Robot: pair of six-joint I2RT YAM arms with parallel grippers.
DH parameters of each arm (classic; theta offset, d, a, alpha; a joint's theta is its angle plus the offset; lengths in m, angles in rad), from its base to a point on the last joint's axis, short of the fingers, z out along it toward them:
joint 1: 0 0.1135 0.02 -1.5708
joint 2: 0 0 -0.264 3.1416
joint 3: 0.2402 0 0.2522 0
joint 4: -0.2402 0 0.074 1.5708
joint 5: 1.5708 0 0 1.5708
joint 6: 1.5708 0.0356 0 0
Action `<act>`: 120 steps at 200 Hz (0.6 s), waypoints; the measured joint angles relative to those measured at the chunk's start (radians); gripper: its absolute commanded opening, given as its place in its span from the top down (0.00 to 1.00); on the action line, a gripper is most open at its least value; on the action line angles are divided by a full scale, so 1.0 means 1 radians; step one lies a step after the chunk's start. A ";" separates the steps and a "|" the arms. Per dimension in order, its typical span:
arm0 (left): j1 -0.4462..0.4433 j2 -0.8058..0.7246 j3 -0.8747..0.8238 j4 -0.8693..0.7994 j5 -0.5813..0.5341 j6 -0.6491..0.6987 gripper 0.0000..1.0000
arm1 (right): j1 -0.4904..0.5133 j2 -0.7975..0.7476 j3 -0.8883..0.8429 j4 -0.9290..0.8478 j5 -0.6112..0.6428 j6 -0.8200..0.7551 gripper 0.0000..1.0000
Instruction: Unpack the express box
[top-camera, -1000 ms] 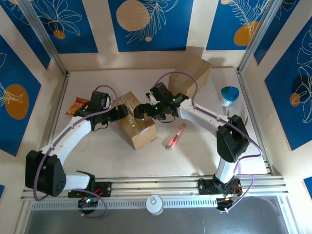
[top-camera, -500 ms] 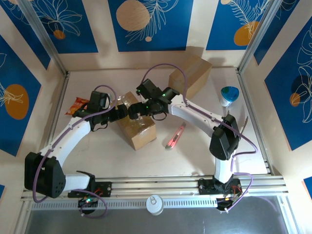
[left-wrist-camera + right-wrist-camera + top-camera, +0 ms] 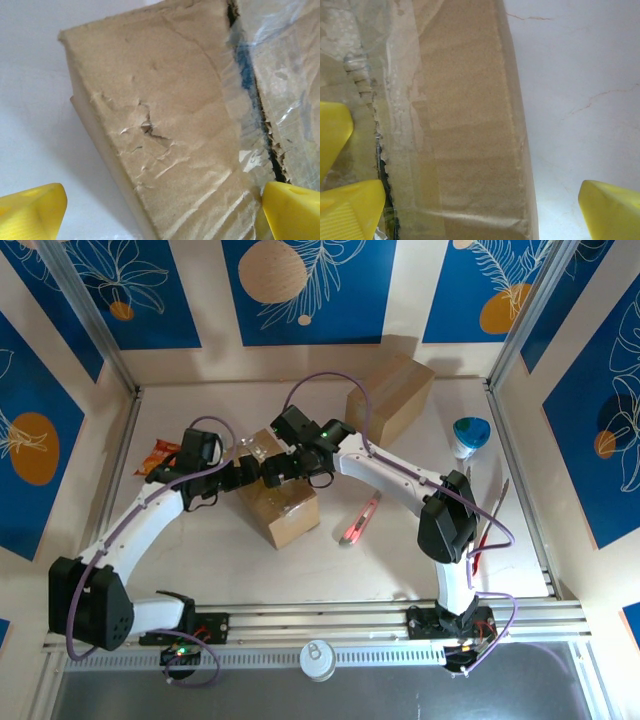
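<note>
The express box (image 3: 290,515), brown cardboard with clear tape, lies mid-table. Its taped top seam (image 3: 252,107) is slit and dark inside. My left gripper (image 3: 248,473) is at the box's top left end and stands open. Its yellow fingertips (image 3: 31,212) straddle the left flap (image 3: 165,115) without pinching it. My right gripper (image 3: 272,469) meets it from the right, also open over the top. Its fingertips (image 3: 612,210) span the right flap (image 3: 465,130), and the seam (image 3: 381,160) runs by its left finger. A red utility knife (image 3: 362,520) lies right of the box.
A second, larger cardboard box (image 3: 392,392) stands at the back right. A snack packet (image 3: 158,454) lies at the left. A blue-and-white object (image 3: 471,435) sits by the right wall. A can (image 3: 318,660) rests on the front rail.
My right gripper has turned above the box top and is still next to the left one. The left jaws have widened a little; the box has not moved.
</note>
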 measured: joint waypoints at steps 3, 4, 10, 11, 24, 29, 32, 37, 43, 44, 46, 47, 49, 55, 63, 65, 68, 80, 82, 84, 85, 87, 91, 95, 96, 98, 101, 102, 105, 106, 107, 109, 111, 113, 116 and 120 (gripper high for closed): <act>0.000 -0.003 0.000 -0.002 0.000 0.002 0.00 | 0.001 0.000 0.000 0.000 0.000 0.000 0.01; 0.000 -0.005 0.000 -0.004 -0.001 0.003 0.00 | 0.001 0.000 0.000 0.000 0.000 0.000 0.01; 0.000 -0.013 0.000 -0.010 -0.003 0.003 0.00 | 0.002 0.000 0.000 0.000 0.001 0.000 0.01; 0.000 -0.015 0.000 -0.012 -0.004 0.004 0.00 | 0.002 0.000 0.000 0.000 0.002 0.000 0.01; 0.001 -0.037 0.000 -0.027 -0.011 0.006 0.00 | 0.004 0.001 0.000 0.001 0.003 0.000 0.01; 0.001 -0.046 0.001 -0.031 -0.014 0.006 0.00 | 0.005 0.001 0.000 0.003 0.003 0.000 0.01; 0.002 -0.050 0.001 -0.034 -0.014 0.005 0.00 | 0.005 0.001 0.000 0.003 0.004 0.000 0.01; 0.003 -0.060 0.001 -0.037 -0.014 0.005 0.00 | 0.006 0.001 0.000 0.003 0.005 0.000 0.01; 0.004 -0.070 0.002 -0.038 -0.014 0.005 0.00 | 0.007 0.003 -0.001 0.003 0.007 0.000 0.01; 0.005 -0.072 0.002 -0.039 -0.014 0.005 0.00 | 0.007 0.003 -0.001 0.003 0.007 0.000 0.01; 0.006 -0.077 0.002 -0.039 -0.014 0.005 0.00 | 0.008 0.003 -0.001 0.003 0.008 0.000 0.01; 0.006 -0.078 0.002 -0.039 -0.014 0.005 0.00 | 0.008 0.003 -0.001 0.003 0.008 0.000 0.01; 0.008 -0.081 0.002 -0.039 -0.014 0.004 0.00 | 0.008 0.003 -0.002 0.003 0.008 0.000 0.01; 0.010 -0.091 0.003 -0.039 -0.014 0.002 0.00 | 0.008 0.004 -0.003 0.004 0.010 0.000 0.01; 0.013 -0.099 0.003 -0.038 -0.014 0.000 0.00 | 0.008 0.004 -0.005 0.004 0.010 0.000 0.01; 0.014 -0.101 0.003 -0.038 -0.014 -0.002 0.00 | 0.008 0.004 -0.005 0.005 0.011 0.001 0.01; 0.015 -0.103 0.003 -0.038 -0.013 -0.003 0.00 | 0.008 0.004 -0.006 0.005 0.011 0.001 0.01; 0.023 -0.103 0.003 -0.035 -0.009 -0.014 0.00 | 0.009 0.004 -0.007 0.007 0.011 0.001 0.01; 0.024 -0.103 0.003 -0.034 -0.008 -0.014 0.00 | 0.009 0.004 -0.007 0.007 0.011 0.001 0.01; 0.026 -0.102 0.003 -0.034 -0.007 -0.014 0.00 | 0.009 0.004 -0.007 0.007 0.011 0.001 0.01; 0.027 -0.101 0.003 -0.034 -0.006 -0.016 0.00 | 0.009 0.004 -0.007 0.007 0.011 0.000 0.01; 0.028 -0.100 0.003 -0.034 -0.006 -0.017 0.00 | 0.009 0.004 -0.007 0.007 0.011 0.001 0.01; 0.031 -0.098 0.003 -0.033 -0.005 -0.018 0.00 | 0.009 0.004 -0.008 0.008 0.011 0.001 0.01; 0.034 -0.095 0.003 -0.031 -0.004 -0.021 0.00 | 0.009 0.004 -0.008 0.008 0.011 0.000 0.01; 0.035 -0.094 0.003 -0.030 -0.003 -0.022 0.00 | 0.009 0.004 -0.008 0.008 0.011 0.001 0.01; 0.036 -0.092 0.003 -0.028 -0.002 -0.022 0.00 | 0.009 0.004 -0.008 0.008 0.011 0.001 0.01; 0.039 -0.088 0.003 -0.025 -0.002 -0.024 0.00 | 0.009 0.004 -0.008 0.008 0.011 0.000 0.01; 0.040 -0.087 0.003 -0.024 -0.001 -0.024 0.00 | 0.009 0.004 -0.008 0.009 0.011 0.000 0.01; 0.043 -0.083 0.003 -0.019 0.001 -0.025 0.00 | 0.009 0.004 -0.009 0.009 0.011 0.000 0.01; 0.043 -0.081 0.002 -0.017 0.001 -0.025 0.00 | 0.009 0.004 -0.009 0.009 0.011 0.000 0.01; 0.045 -0.079 0.002 -0.016 0.001 -0.025 0.00 | 0.009 0.004 -0.010 0.009 0.011 0.001 0.01; 0.046 -0.077 0.002 -0.014 0.002 -0.026 0.00 | 0.009 0.004 -0.010 0.010 0.011 0.000 0.01; 0.048 -0.074 0.002 -0.011 0.002 -0.026 0.00 | 0.009 0.004 -0.011 0.010 0.011 0.001 0.01; 0.050 -0.070 0.002 -0.007 0.002 -0.028 0.00 | 0.009 0.004 -0.011 0.010 0.011 0.000 0.01; 0.054 -0.064 0.002 -0.003 0.003 -0.029 0.00 | 0.009 0.004 -0.011 0.011 0.011 0.000 0.01; 0.058 -0.055 0.002 0.005 0.003 -0.031 0.00 | 0.009 0.004 -0.013 0.012 0.010 0.001 0.01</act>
